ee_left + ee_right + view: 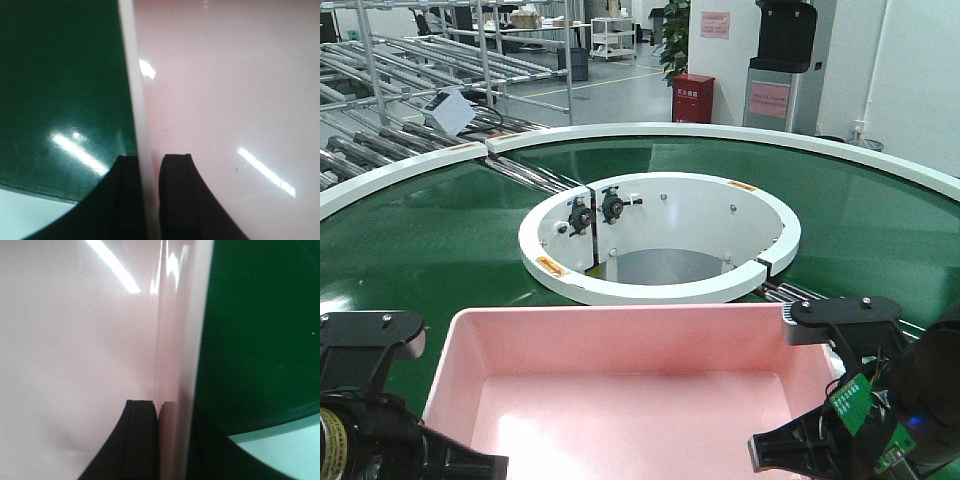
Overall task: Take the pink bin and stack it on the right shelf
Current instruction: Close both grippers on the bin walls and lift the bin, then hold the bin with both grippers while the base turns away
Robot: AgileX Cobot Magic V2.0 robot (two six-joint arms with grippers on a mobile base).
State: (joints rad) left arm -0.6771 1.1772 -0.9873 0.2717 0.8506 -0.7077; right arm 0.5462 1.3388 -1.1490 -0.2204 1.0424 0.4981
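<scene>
The pink bin (620, 390) fills the near foreground over the green conveyor ring (420, 240); whether it rests on the belt or hangs above it cannot be told. My left gripper (150, 167) is shut on the bin's left wall, one black finger outside and one inside the rim (136, 100). My right gripper (172, 410) is shut on the bin's right wall (175, 340), its inner finger pressed against the pink plastic and the outer one shadowed behind it. In the front view both grippers (445, 455) (800, 445) sit at the bin's left and right sides. The right shelf is out of view.
A white circular hub (660, 235) with a central opening sits inside the conveyor ring just beyond the bin. Roller racks (410, 70) stand at the back left, a red cabinet (693, 97) and a grey machine (782, 70) at the back.
</scene>
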